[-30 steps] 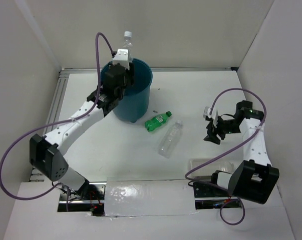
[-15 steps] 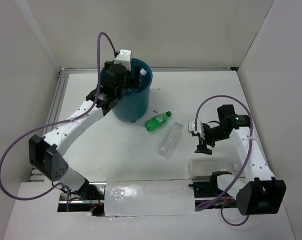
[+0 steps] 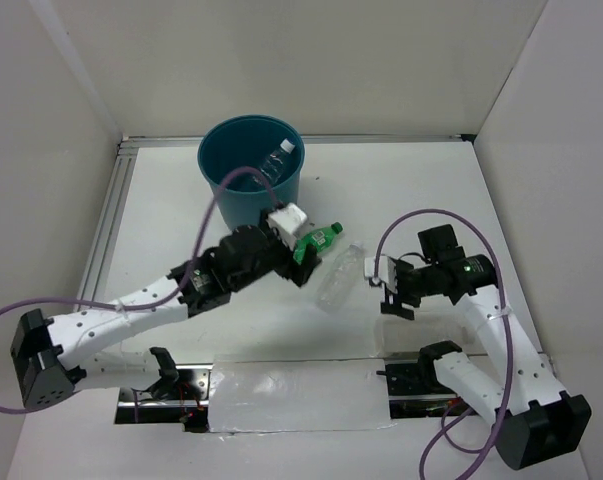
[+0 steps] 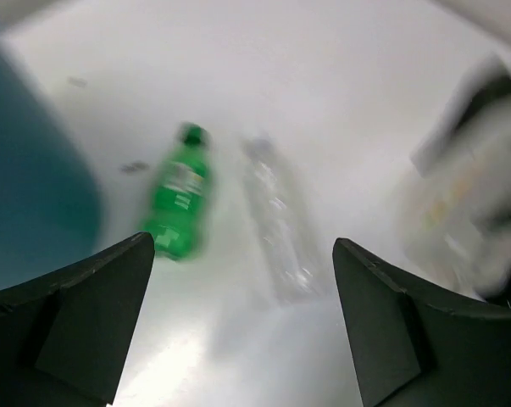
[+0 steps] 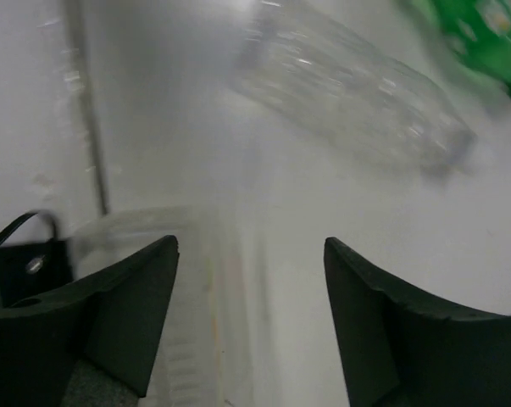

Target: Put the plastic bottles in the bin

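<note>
While the left tool point(image 4: 238, 254) and right tool point(image 5: 251, 246) stand apart, empty, a green bottle point(image 3: 319, 238) and a clear bottle point(image 3: 339, 276) lie on the tabletop point(image 3: 411, 180) right of the bin point(image 3: 243, 205). A third bottle point(image 3: 278, 160) sits inside.

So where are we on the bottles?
Done: one clear bottle is in the teal bin. In hand: nothing; left gripper open by the green bottle, right gripper open near the second clear bottle. Left: those two plus a third clear bottle at the near edge.
</note>
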Tool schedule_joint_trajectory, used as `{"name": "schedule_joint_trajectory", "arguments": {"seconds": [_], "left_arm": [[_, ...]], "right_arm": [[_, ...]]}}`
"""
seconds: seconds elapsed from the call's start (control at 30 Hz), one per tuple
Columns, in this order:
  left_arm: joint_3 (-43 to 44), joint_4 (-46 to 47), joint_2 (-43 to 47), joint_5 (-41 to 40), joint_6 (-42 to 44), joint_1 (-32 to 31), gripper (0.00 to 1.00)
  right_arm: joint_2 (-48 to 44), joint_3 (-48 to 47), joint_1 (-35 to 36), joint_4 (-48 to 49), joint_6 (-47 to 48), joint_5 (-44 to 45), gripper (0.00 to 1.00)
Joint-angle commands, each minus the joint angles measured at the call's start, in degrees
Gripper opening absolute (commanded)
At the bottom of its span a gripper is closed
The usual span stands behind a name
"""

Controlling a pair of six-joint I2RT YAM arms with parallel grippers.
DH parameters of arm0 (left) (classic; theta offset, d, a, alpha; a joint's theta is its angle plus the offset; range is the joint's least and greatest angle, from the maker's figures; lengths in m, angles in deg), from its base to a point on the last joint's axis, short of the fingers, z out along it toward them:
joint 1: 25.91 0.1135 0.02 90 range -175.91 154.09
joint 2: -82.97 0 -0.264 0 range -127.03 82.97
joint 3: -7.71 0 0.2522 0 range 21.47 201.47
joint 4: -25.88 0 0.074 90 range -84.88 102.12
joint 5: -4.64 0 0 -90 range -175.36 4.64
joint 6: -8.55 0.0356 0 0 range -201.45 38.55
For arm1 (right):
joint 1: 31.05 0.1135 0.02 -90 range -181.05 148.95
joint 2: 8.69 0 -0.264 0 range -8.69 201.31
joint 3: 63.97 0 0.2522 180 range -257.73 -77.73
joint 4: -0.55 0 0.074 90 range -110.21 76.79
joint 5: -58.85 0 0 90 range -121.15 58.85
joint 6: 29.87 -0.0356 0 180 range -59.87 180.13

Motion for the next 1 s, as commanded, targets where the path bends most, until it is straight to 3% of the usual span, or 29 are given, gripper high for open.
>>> {"name": "schedule_joint_trajectory", "arguments": {"seconds": [0.0, 0.03, 0.13, 0.17, 0.2, 0.4, 0.6, 0.97], "left_arm": [[-5.5, 9.1, -2.2, 12.7, -0.6, -6.0, 0.99], [-9.7, 16.0, -2.2, 13.8, -0.1, -8.3, 0.99], [-16.4, 29.6, -4.9, 19.4, 1.4, -10.6, 0.94], [-19.7, 38.9, -6.1, 20.8, 1.4, -10.6, 0.94], [-20.6, 42.5, -7.8, 22.3, 1.4, -11.3, 0.94], [-18.2, 54.6, -22.5, 29.1, 2.9, -14.6, 0.96], [-12.0, 57.1, -32.2, 28.1, 6.9, -16.8, 0.99], [-5.8, 55.0, -40.9, 20.3, 14.1, -18.6, 0.99]], "right_arm": [[-1.7, 2.0, -1.6, 27.9, -29.6, 12.7, 0.74], [-2.4, 3.2, -2.7, 36.9, -34.3, 16.9, 0.71], [-1.5, 1.2, -4.7, 41.5, -45.8, 27.7, 0.67], [-0.2, 0.0, -6.5, 41.5, -47.7, 27.7, 0.65], [1.2, -1.3, -7.8, 41.0, -49.6, 27.7, 0.65], [5.9, -5.9, -19.0, 37.3, -54.9, 16.6, 0.69], [5.9, -5.9, -25.3, 36.3, -54.4, 10.3, 0.84], [5.4, -4.2, -26.5, 35.7, -53.8, 5.3, 0.87]]}}
